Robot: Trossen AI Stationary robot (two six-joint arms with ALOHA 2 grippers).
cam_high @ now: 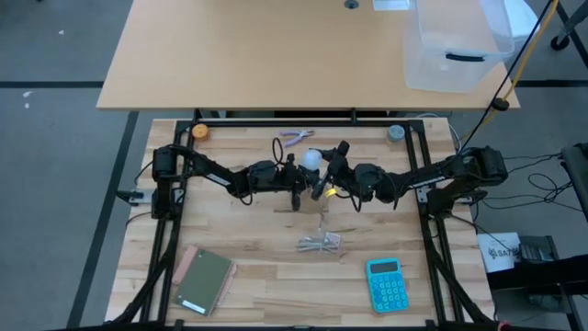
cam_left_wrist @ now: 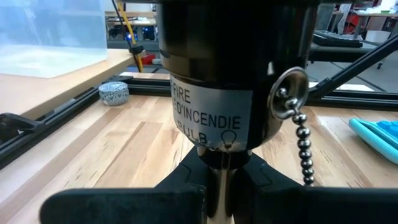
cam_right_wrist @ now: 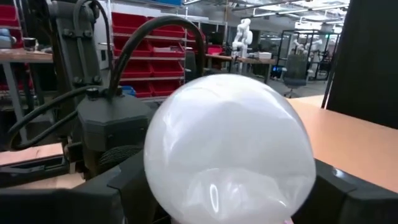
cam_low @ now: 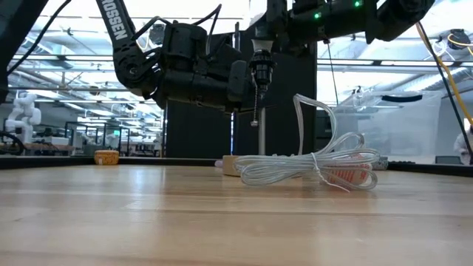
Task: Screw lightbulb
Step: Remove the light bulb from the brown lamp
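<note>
The whitish round lightbulb (cam_high: 312,158) is held above the middle of the table, and it fills the right wrist view (cam_right_wrist: 230,143). Its screw end is hidden. My right gripper (cam_high: 324,176) is closing on it. My left gripper (cam_high: 296,184) is shut on a black lamp socket (cam_left_wrist: 230,68) with a white label and a hanging bead chain (cam_left_wrist: 303,149), right under the bulb. In the low view the socket (cam_low: 260,63) is up on its stem. Its clear cord lies coiled on the table (cam_high: 320,242). My left gripper pinches the narrow stem (cam_left_wrist: 219,171) at the socket's cord end between its two fingers. The socket stands on its stem and wooden base on the table and its chain hangs free. My right gripper is closing its two fingers around the bulb's round glass (cam_right_wrist: 163,186), one on each side. The bulb sits upright on top of the socket.
A blue calculator (cam_high: 387,283) lies near the front right and a notebook (cam_high: 204,279) near the front left. Purple-handled pliers (cam_high: 296,138), an orange piece (cam_high: 199,131) and a grey round piece (cam_high: 395,132) lie along the far edge. A clear bin (cam_high: 455,46) stands on the table beyond.
</note>
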